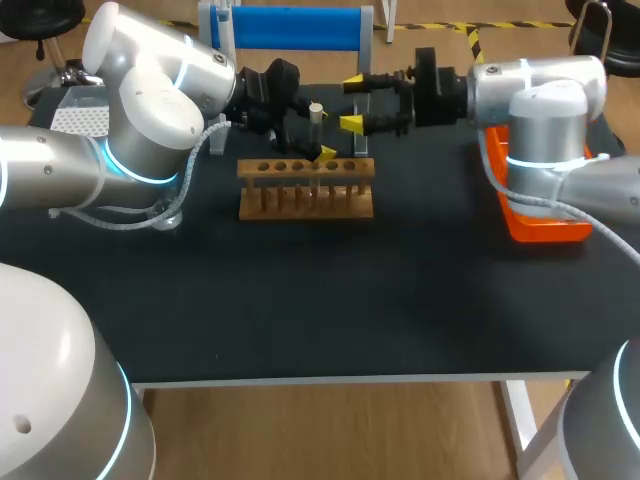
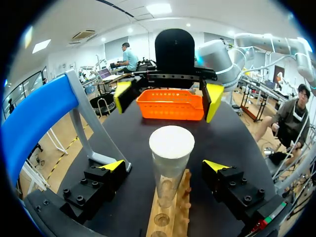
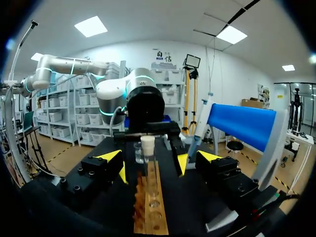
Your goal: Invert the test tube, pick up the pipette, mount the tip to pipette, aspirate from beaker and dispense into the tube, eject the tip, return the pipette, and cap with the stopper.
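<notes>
Test tube (image 2: pixel 167 180) is upright in the wooden rack (image 1: pixel 306 190), in one of the middle holes, with the white stopper (image 2: pixel 171 142) on its mouth. Our left gripper (image 2: pixel 164 165) straddles the tube. Its jaws are open, there is a gap on both sides, and neither finger touches the glass. Our right gripper (image 1: pixel 352 103) faces it from the opposite side, just beside the tube at stopper height. Its jaws are wide open and hold nothing. From the right wrist the tube stands ahead of our tips, not between them. The two grippers are near each other over the rack but apart.

The rack sits toward the far middle of the black table (image 1: pixel 400 300), long side across. The orange basket (image 1: pixel 540 232) is at the table's right edge under our right arm, well apart from the rack. The stand with the blue bar (image 1: pixel 290 28) is at the far edge, behind the rack and the left gripper.
</notes>
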`<state>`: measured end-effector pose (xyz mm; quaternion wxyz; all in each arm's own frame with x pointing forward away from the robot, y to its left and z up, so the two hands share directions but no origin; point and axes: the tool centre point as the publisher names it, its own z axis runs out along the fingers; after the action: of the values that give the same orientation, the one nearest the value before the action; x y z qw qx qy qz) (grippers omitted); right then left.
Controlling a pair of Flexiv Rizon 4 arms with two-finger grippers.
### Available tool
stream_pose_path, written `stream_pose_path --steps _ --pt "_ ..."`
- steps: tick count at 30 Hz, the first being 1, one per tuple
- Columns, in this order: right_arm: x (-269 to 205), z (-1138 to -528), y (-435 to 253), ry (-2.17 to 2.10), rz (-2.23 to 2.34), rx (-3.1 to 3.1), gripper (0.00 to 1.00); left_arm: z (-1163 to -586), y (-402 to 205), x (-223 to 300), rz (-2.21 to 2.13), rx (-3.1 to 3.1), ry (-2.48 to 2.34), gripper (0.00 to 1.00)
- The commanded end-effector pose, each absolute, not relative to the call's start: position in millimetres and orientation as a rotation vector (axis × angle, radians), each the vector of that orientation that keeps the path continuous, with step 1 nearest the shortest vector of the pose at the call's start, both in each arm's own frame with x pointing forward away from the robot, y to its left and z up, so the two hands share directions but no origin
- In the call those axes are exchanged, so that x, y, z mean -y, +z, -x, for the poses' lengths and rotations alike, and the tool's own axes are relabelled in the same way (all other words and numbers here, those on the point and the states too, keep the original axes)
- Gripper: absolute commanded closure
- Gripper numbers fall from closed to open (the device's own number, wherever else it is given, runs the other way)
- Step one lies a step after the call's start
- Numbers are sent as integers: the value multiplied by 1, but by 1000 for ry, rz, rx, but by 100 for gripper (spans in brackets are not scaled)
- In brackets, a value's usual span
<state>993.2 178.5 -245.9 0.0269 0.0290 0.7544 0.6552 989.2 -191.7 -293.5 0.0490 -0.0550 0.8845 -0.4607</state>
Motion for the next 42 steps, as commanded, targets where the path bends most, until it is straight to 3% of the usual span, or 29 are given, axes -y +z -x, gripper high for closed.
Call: stream_pose_path --steps 1,15,26,42 --pt "-160 -982 -250 1940 -138 -2355 0 -989 -293 192 168 -2699 -1400 0" --pt "-118 -977 -285 1608 -210 -2462 0 -989 -293 192 168 -2699 -1400 0" --pt "-118 -977 -285 1608 -210 -2462 0 -989 -293 192 168 -2699 -1400 0" --pt "-118 -977 -285 1608 -210 -2462 0 -971 -293 145 340 -2628 -1351 0"
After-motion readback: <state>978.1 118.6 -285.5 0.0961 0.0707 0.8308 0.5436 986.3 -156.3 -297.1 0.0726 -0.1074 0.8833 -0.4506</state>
